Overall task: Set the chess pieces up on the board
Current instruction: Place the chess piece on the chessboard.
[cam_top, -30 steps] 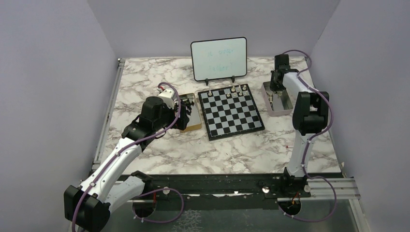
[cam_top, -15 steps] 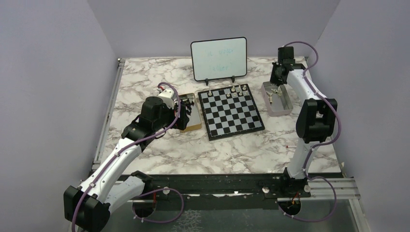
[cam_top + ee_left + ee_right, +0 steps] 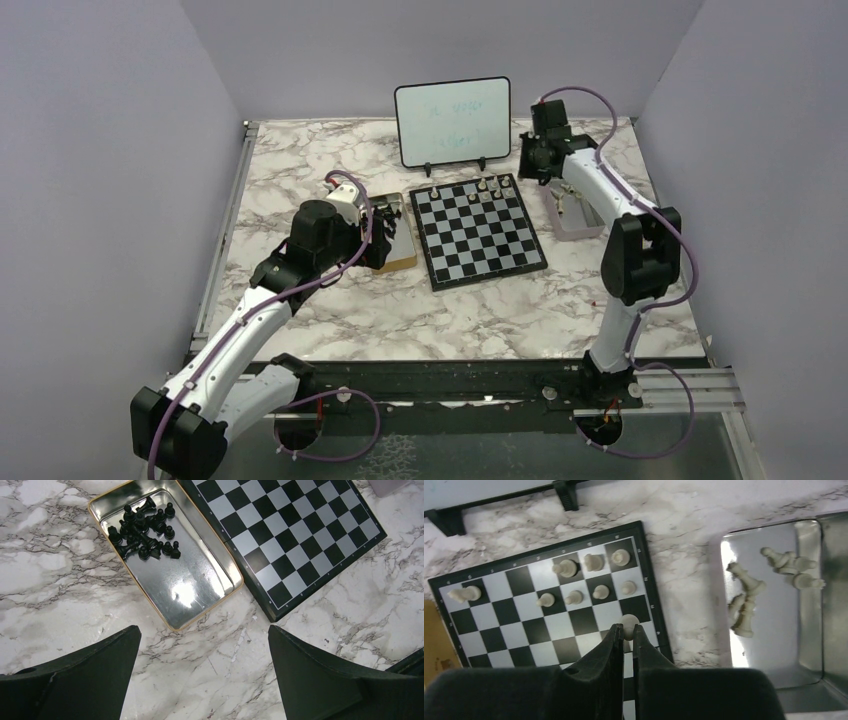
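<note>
The board (image 3: pixel 478 233) lies mid-table, with several white chess pieces (image 3: pixel 568 569) standing in its far right corner. My right gripper (image 3: pixel 628 629) is shut on a white pawn (image 3: pixel 628 623) and holds it above the board's right edge; it also shows in the top view (image 3: pixel 533 160). More white pieces (image 3: pixel 744 611) lie in a silver tin (image 3: pixel 810 645) right of the board. My left gripper (image 3: pixel 202 645) is open and empty above bare table, near a gold-rimmed tin (image 3: pixel 202 587) holding the black pieces (image 3: pixel 145 529).
A whiteboard on a stand (image 3: pixel 452 122) stands behind the board. The gold-rimmed tin (image 3: pixel 392 234) touches the board's left edge. The silver tin (image 3: pixel 574 212) sits just right of it. Walls close in the table on three sides.
My right gripper has lifted out of the silver tin with a white pawn and swung left to the board's far right corner. The left arm has not moved.
</note>
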You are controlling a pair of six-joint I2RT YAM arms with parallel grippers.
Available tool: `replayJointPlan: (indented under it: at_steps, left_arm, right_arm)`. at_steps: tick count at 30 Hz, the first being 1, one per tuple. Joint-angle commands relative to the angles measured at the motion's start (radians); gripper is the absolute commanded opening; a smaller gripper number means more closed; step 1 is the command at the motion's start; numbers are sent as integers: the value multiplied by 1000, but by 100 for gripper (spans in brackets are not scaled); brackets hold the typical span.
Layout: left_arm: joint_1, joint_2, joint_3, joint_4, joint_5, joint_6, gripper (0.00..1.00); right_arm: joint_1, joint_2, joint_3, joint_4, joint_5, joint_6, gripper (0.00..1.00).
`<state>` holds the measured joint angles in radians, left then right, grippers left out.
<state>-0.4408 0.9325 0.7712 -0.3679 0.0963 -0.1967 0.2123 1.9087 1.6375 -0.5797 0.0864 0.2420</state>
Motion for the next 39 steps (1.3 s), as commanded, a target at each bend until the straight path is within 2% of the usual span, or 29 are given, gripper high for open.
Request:
replayJointPlan:
  at_steps: [1,9,16,39]
  left_arm:
    - [-4,-23,-1,14,-6,12,99]
    - [-4,-22,-1,14,-6,13,99]
    - [-4,-28,-1,14,-5,13,99]
    - [-4,-30,-1,14,-5,14,99]
  right_arm:
    - [79,25,19,0,-22,31,10]
    - [202,110,96,-15,-19,57,10]
    - [258,176,166,-33,4,71,10]
    - [311,345,293,-96,71,80,11]
